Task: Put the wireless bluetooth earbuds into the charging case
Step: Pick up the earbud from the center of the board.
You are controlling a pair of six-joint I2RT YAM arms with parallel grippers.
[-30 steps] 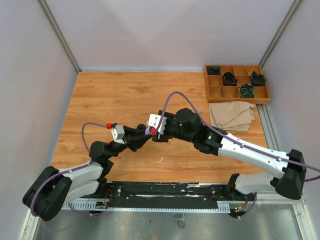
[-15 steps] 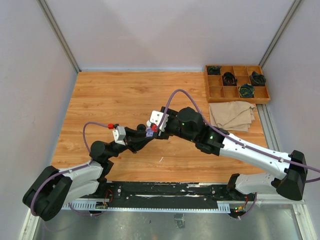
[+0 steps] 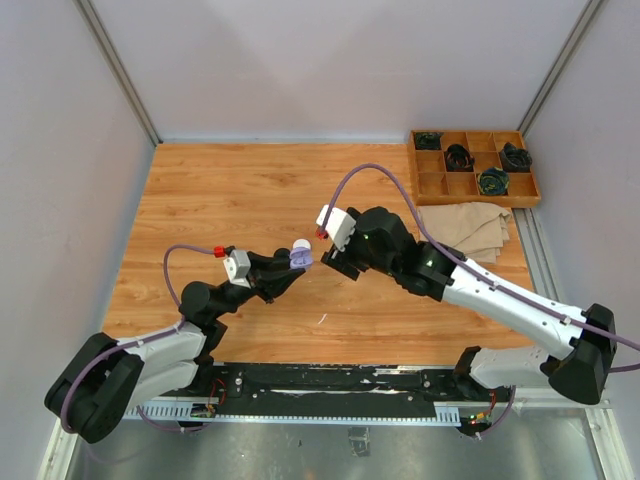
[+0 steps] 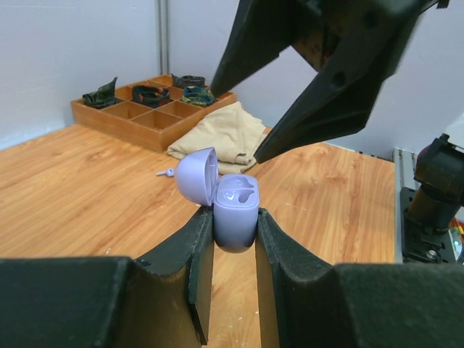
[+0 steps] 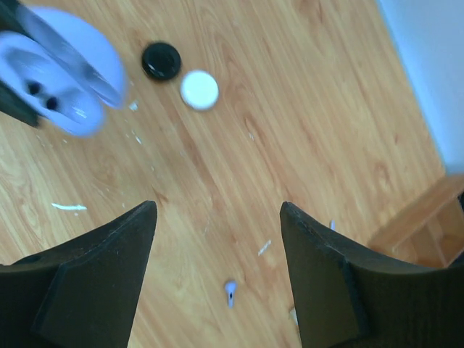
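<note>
My left gripper (image 4: 234,230) is shut on the lilac charging case (image 4: 236,205), held above the table with its lid open to the left. Its sockets are empty. From above, the case (image 3: 299,257) sits at the left fingertips, and my right gripper (image 3: 332,266) hangs open just right of it, holding nothing. In the left wrist view the right gripper (image 4: 235,122) points down above the case. The right gripper (image 5: 217,210) is wide apart in its own view. One lilac earbud (image 5: 230,292) lies on the wood below it, and another earbud (image 4: 167,172) lies beyond the case.
A black round case (image 5: 161,60) and a white round case (image 5: 199,89) lie side by side on the table. A wooden compartment tray (image 3: 473,168) stands at the back right, with a folded beige cloth (image 3: 465,230) in front of it.
The right gripper has drawn back to the right, off the case, and opened wider. The open lilac case now shows in the left gripper, which has barely moved.
</note>
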